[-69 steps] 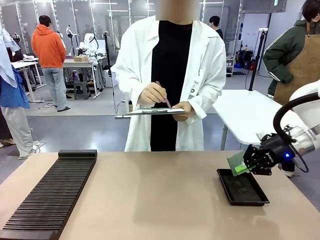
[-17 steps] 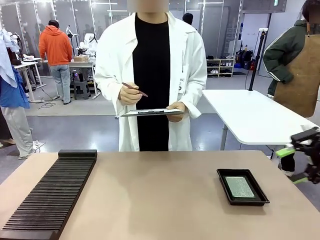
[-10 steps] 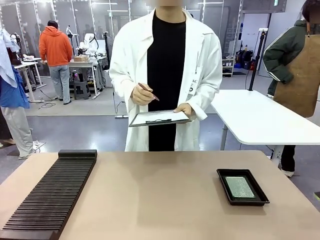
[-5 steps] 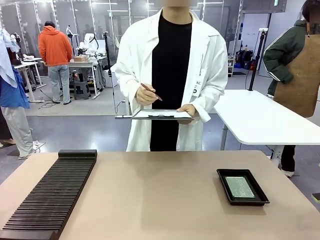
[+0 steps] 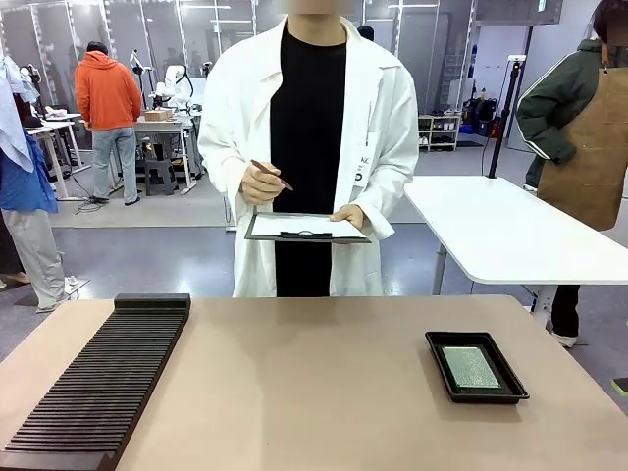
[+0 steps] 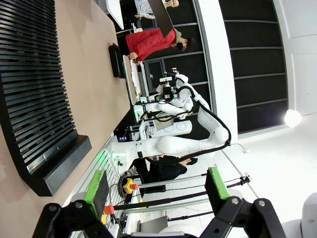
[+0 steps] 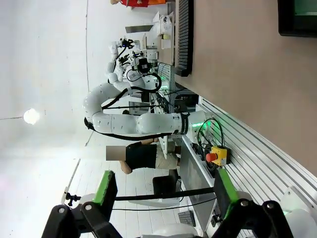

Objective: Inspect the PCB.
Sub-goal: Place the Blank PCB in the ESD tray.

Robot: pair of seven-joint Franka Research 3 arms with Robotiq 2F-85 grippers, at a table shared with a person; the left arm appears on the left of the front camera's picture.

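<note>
My right arm has pulled out of the front view since I set the PCB [image 5: 469, 366] down; it lies flat, pale grey-green and speckled, in the black tray [image 5: 506, 392] at four o'clock on the tabletop [image 5: 314, 392]. Its fine detail I can't resolve. Left hand [image 6: 156, 191] and right hand [image 7: 163, 193] both released
</note>
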